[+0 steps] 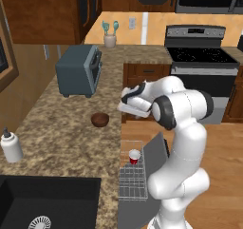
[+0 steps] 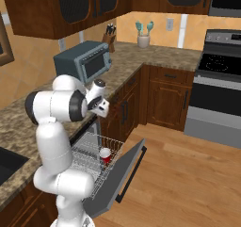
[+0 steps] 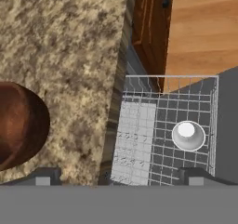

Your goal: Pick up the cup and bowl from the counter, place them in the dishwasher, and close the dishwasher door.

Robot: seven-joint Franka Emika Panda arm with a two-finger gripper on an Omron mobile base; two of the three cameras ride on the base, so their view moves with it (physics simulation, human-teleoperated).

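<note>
The dark brown bowl (image 1: 100, 119) (image 3: 18, 125) sits upright on the speckled counter (image 1: 61, 128), near its front edge. The red cup (image 1: 135, 157) (image 2: 105, 154) (image 3: 188, 135) stands upright in the white wire rack (image 1: 132, 178) (image 3: 139, 144) of the dishwasher. The grey dishwasher door (image 1: 154, 157) (image 2: 120, 176) is dropped open. My gripper (image 1: 126, 104) (image 2: 100, 109) (image 3: 119, 176) hangs open and empty above the counter edge, pointing down. It is to the right of the bowl and above the rack's far half.
A grey toaster oven (image 1: 78, 71) stands at the back of the counter. A white soap bottle (image 1: 10, 146) is beside the black sink (image 1: 42, 204). The steel oven (image 1: 201, 57) fills the far corner. Wooden floor (image 2: 188, 174) lies right of the open door.
</note>
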